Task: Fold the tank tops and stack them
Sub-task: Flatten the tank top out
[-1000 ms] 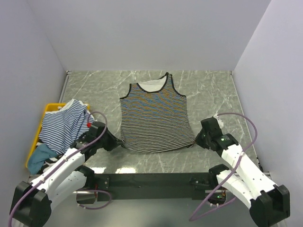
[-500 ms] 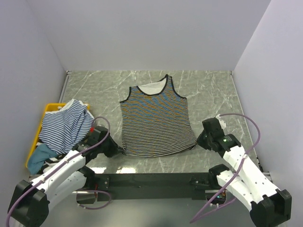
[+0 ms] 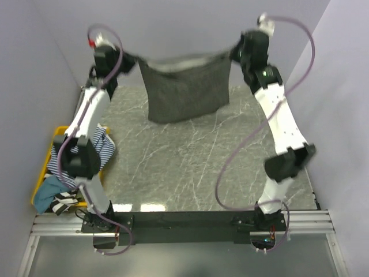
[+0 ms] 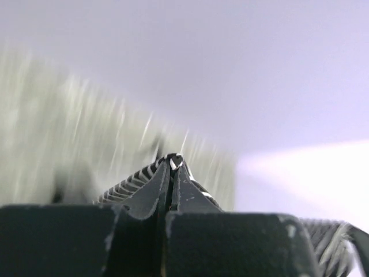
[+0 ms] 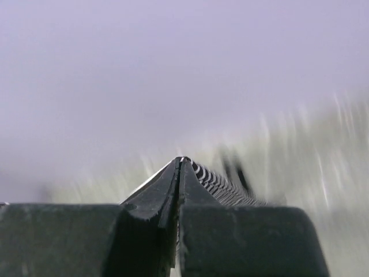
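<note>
The black-and-white striped tank top (image 3: 185, 86) hangs in the air over the far part of the table, stretched between both arms and blurred by motion. My left gripper (image 3: 134, 59) is shut on its left corner, and striped cloth (image 4: 130, 183) shows beside the shut jaws in the left wrist view. My right gripper (image 3: 232, 53) is shut on its right corner, with striped cloth (image 5: 222, 186) showing in the right wrist view. More tank tops, blue-and-white striped (image 3: 102, 147), lie heaped in the yellow bin (image 3: 59, 133) at the left.
The marble tabletop (image 3: 190, 167) is walled by pale panels at the left, back and right. Both arms reach high over the far half. A black rail (image 3: 184, 220) runs along the near edge between the bases. A blue cloth (image 3: 47, 192) lies in the bin's near end.
Both grippers, holding the bottom corners of the black-and-white tank top, have swung up and far from the near edge, lifting the top off the table so it hangs.
</note>
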Controlling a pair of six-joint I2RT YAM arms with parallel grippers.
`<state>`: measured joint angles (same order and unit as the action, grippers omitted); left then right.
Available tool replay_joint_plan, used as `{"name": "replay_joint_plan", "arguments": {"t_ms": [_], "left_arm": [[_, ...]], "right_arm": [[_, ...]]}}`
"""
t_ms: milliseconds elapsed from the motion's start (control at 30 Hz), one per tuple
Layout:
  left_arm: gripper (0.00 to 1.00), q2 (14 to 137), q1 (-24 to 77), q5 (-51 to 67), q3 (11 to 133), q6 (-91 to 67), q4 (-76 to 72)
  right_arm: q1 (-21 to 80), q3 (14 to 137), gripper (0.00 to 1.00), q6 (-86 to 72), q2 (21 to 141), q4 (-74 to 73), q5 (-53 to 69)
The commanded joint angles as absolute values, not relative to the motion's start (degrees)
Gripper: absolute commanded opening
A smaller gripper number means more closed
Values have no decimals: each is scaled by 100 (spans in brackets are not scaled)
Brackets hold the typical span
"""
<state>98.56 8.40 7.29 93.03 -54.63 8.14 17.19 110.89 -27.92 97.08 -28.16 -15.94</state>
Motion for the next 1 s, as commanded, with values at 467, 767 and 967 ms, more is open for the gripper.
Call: {"name": "replay_joint_plan", "arguments": {"t_ms": [467,767,967], "left_arm": [[1,12638,229,1301,14176,-4975,-1819],[1,12691,123,1204,14238,-5185,-2346],[1,12334,97,1213,13828,-5344,-2539]], "right_arm": [[1459,14425,0,-1116,11778,456,-1600],[1415,14159,0,-958,11426,800,-1714],[1415,14083,0,-923,11321,694,-1766]]}}
